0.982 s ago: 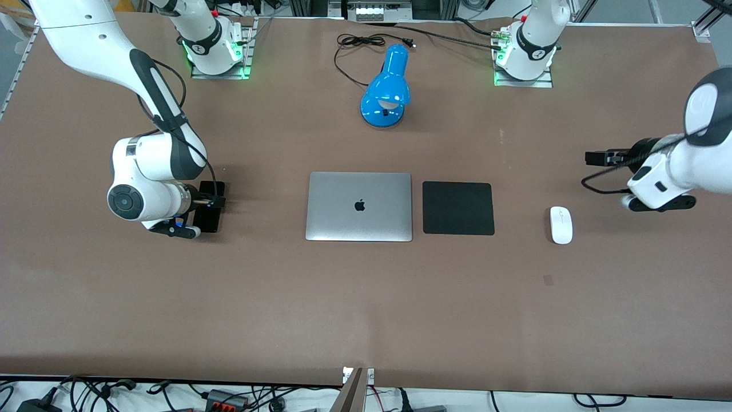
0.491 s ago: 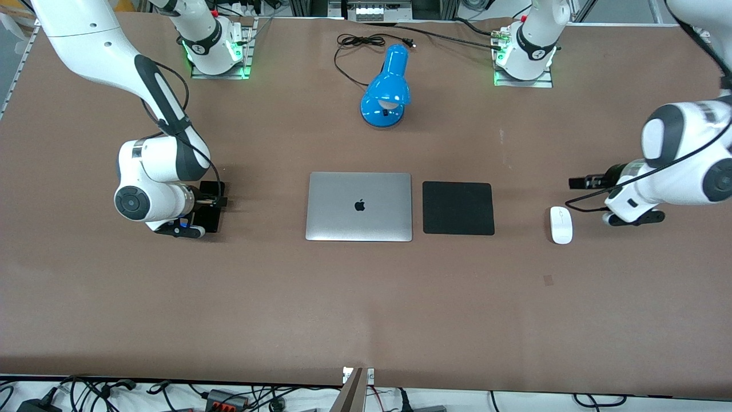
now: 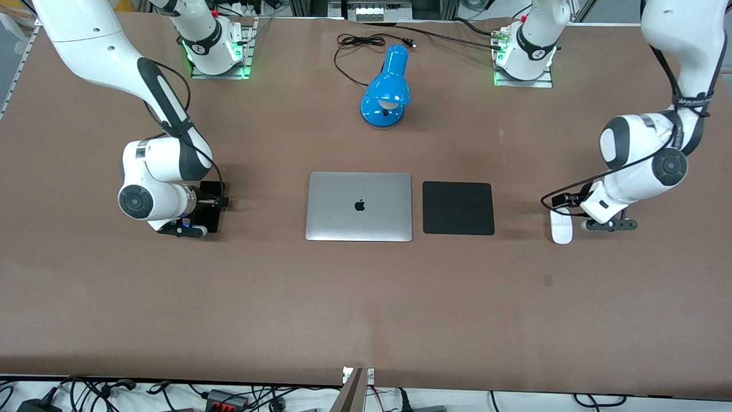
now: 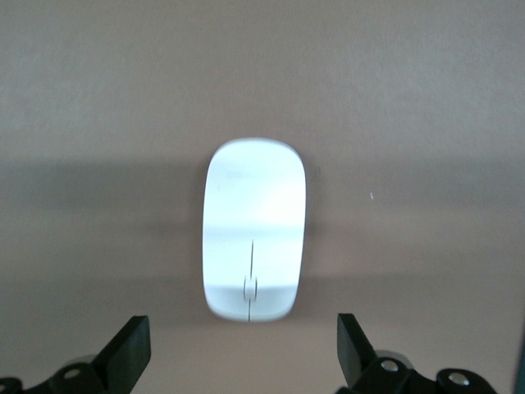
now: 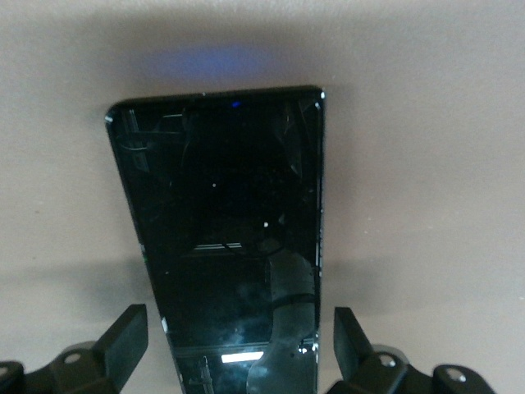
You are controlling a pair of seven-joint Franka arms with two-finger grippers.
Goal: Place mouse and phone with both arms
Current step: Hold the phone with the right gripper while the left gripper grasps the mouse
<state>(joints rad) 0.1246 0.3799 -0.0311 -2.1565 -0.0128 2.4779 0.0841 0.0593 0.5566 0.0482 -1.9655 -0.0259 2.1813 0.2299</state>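
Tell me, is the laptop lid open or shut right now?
Shut. The laptop lies flat on the table with its silver lid and logo facing up; no screen or keyboard shows.

The table (image 3: 366,297) carries one white mouse (image 3: 561,230), one black phone (image 3: 210,207), one closed silver laptop (image 3: 359,206), one square black mouse pad (image 3: 458,208) and one blue desk lamp (image 3: 388,87) with a single black cord (image 3: 357,41). Two white arms reach over it, one left arm (image 3: 643,166) and one right arm (image 3: 157,177). Each arm has one gripper, so two in all: the left gripper (image 4: 244,361) and the right gripper (image 5: 239,355).
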